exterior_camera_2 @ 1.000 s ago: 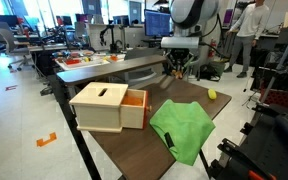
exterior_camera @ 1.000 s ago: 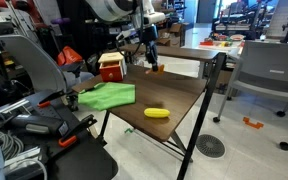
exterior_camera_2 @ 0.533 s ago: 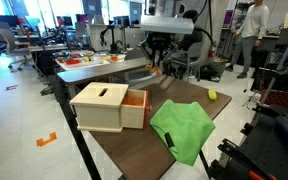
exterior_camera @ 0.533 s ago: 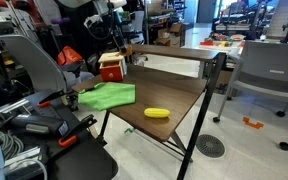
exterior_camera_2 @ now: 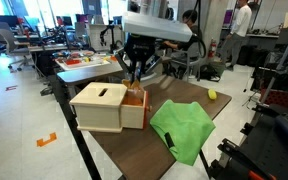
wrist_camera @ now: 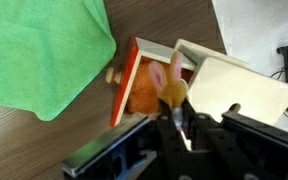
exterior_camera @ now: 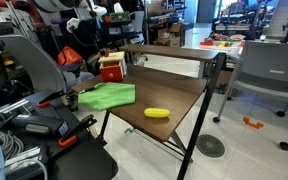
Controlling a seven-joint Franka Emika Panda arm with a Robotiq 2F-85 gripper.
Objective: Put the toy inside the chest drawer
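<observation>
Arm bent over, wrist pointing straight down above the open chest drawer (exterior_camera_2: pixel 104 108) on the desk (exterior_camera_2: pixel 144 150). The pincer (wrist_camera: pixel 176 108) is clenched on the toy (wrist_camera: pixel 170 84), which hangs just over the drawer's orange opening.

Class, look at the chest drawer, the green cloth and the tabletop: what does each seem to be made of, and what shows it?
Chest drawer: probably painted wood, matte; flat pale panels, red-orange drawer.
Green cloth: soft fabric; folds and rumpled edges.
Tabletop: dark wood-look veneer or laminate, which one unclear; grain lines show in the wrist view.
</observation>
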